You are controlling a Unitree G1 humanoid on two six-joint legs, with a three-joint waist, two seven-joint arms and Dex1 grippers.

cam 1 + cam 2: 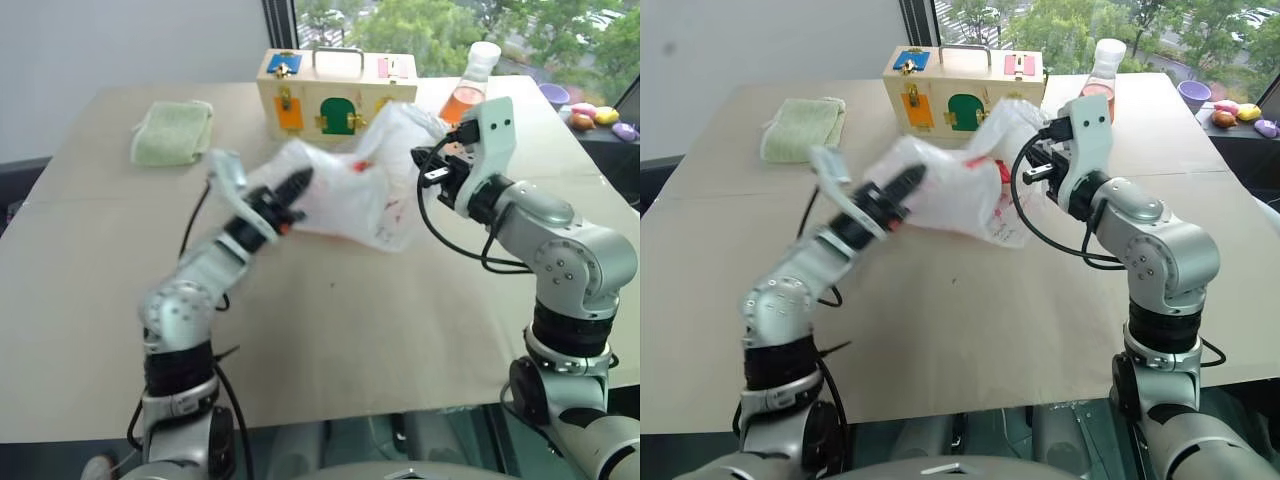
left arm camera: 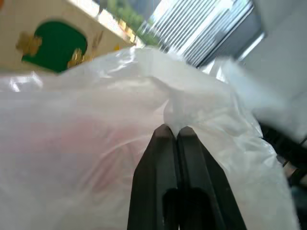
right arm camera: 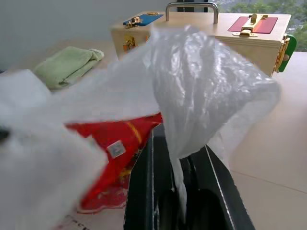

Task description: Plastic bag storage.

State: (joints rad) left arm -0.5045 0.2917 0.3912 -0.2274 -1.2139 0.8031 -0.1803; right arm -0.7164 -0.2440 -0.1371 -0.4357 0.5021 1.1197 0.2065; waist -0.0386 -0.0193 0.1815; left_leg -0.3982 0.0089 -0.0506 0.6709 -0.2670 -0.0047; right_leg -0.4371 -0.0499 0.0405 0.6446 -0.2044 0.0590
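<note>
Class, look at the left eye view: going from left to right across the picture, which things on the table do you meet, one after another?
Folded green cloth → left gripper, shut on the plastic bag → right gripper, shut on the bag's other side → bottle of orange liquid. The wooden latch box behind overlaps the bag's span, so it is left out.

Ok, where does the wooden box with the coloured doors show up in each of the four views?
Left eye view: wooden box at top centre, behind the plastic bag.
Right eye view: top centre, again behind the bag.
Left wrist view: upper left corner, above the bag.
Right wrist view: along the top, behind the bag.
Shared landmark: the box's green arched door, except in the right wrist view.
</note>
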